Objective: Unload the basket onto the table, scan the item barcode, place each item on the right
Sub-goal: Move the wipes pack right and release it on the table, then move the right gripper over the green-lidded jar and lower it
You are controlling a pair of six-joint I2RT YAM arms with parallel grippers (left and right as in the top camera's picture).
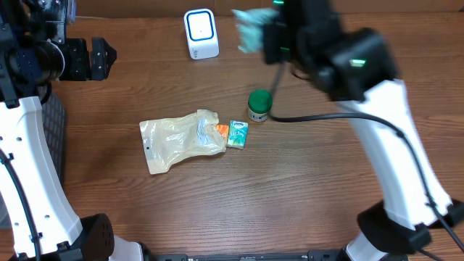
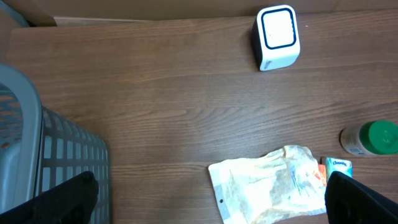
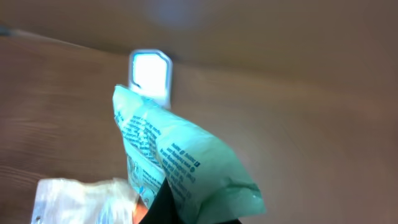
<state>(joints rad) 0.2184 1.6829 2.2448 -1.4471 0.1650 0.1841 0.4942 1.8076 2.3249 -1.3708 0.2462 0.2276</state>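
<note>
I have the right gripper [image 1: 267, 38] clamped on the green packet [image 1: 249, 30] at upper centre, just right of the white scanner [image 1: 201, 32] (close to the far edge). My left gripper [image 1: 104, 59] sits upper left with its jaws wide apart. There is bare table [image 1: 304, 188] at lower right.

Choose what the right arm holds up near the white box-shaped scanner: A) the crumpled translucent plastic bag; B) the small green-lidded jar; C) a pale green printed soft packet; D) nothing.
C: the right jaws are shut on the pale green printed soft packet, while the small green-lidded jar and the crumpled translucent plastic bag lie on the wooden table.
</note>
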